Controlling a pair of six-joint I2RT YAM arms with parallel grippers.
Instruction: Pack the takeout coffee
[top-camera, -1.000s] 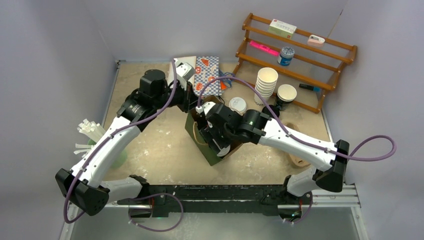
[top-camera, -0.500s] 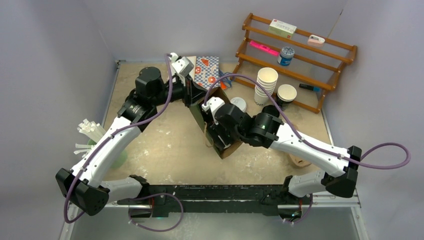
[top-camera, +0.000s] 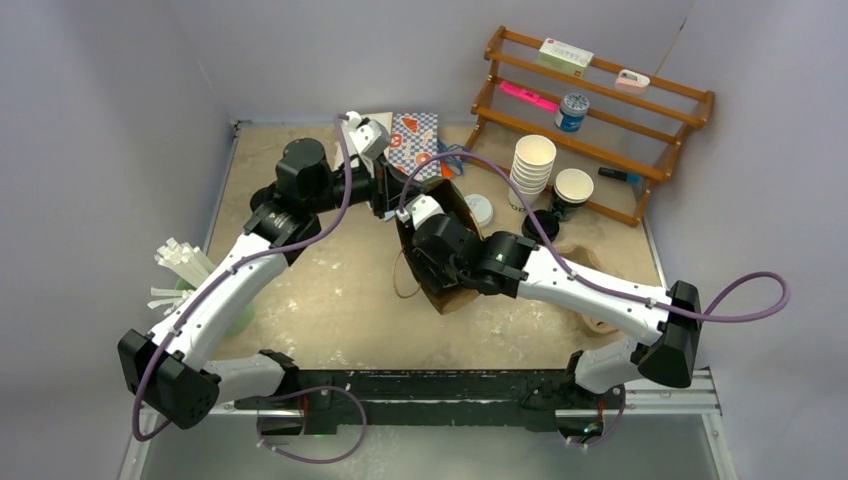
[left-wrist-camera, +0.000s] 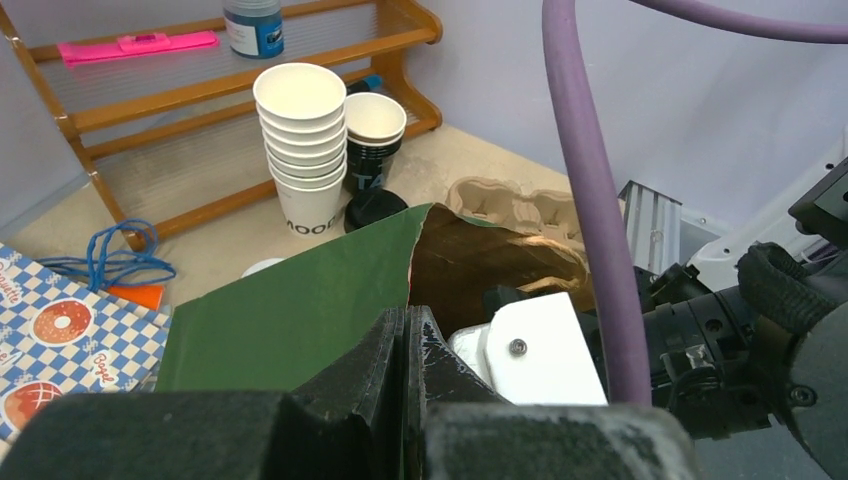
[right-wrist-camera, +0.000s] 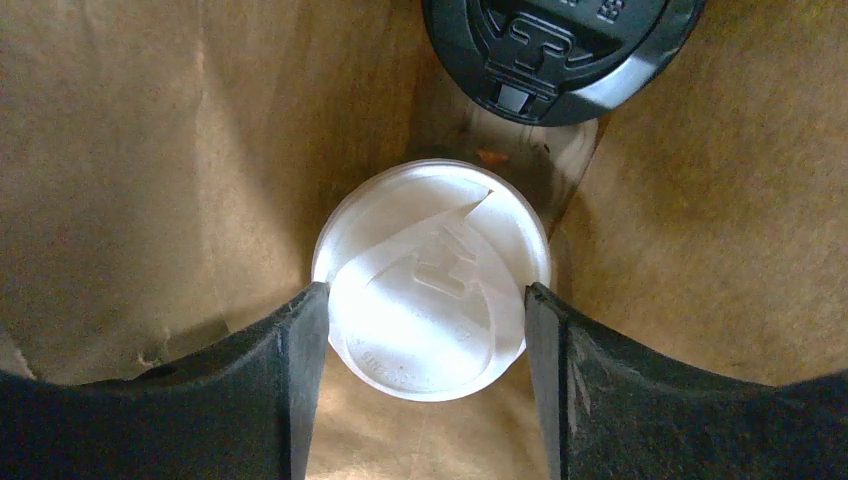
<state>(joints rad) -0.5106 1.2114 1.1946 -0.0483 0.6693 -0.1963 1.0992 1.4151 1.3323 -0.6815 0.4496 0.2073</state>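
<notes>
Over the last second the paper bag (top-camera: 458, 297) has swung round and slid a little toward the far side of the surface (top-camera: 330, 300). The right forearm swept out and came back.

Left gripper (left-wrist-camera: 407, 330): clenched on the bag's green rim, holding the mouth open.

Right gripper (right-wrist-camera: 425, 300): down inside the bag. Its fingers (right-wrist-camera: 290, 400) sit against both sides of the white lid with no gap visible, so I read the takeout coffee (right-wrist-camera: 440, 250) as grasped, not yet let go.

The cup is low in the bag between the brown walls, just beside a black-lidded cup (right-wrist-camera: 560, 50). I cannot tell whether it rests on the bottom.

Judgement: the bag moved with the arm, so insertion is nearly done. Release and a straight withdrawal remain, and the bag may drag again unless the left hold steadies it.
</notes>
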